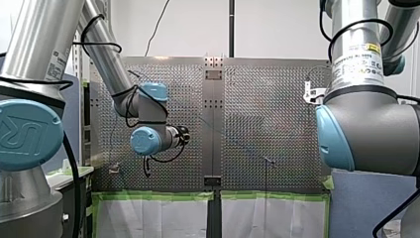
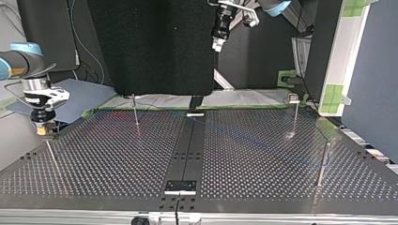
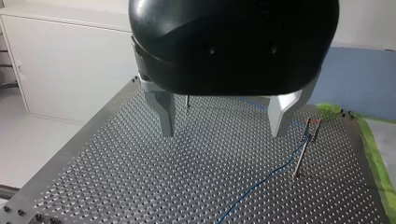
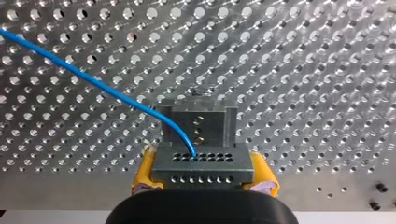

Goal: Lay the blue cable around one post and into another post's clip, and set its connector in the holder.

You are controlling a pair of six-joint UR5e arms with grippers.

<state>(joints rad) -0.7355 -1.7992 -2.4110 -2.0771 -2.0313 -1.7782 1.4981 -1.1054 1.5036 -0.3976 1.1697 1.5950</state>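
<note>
Blue cable (image 4: 93,79), right wrist view: crosses the perforated tabletop (image 4: 303,70) at a slant and ends in the connector (image 4: 203,161), a grey block with rows of small holes. My right tool (image 4: 203,179) pinches that block by its two flanks with yellow pads (image 4: 142,175), which leaves the cable exit on the block's face free. A grey bracket (image 4: 201,122) sits just ahead of the connector. Holder or part of the plug, cannot tell

Left wrist view: my left tool (image 3: 222,119) hangs above the tabletop, fingers spread, nothing between them. Beside it the cable lies slack on the holes, then climbs to the head of the clip post (image 3: 302,154). It looks caught there, though the clip itself is too small to read. A far post (image 3: 187,103) stands well beyond the fingers

Top view: right tool is low at the view's left, close over the tabletop's border and just above a leaning edge post (image 2: 50,157). Left tool is high at the top middle, well apart from everything. A faint blue line runs from the far middle toward the view's right. Judgement: routing seems mostly done, seating the connector is the step in hand, and the left arm is held high to keep clear

Front view: left arm's wrist is over the tabletop's left half, and the right tool is hidden behind its own arm
</note>
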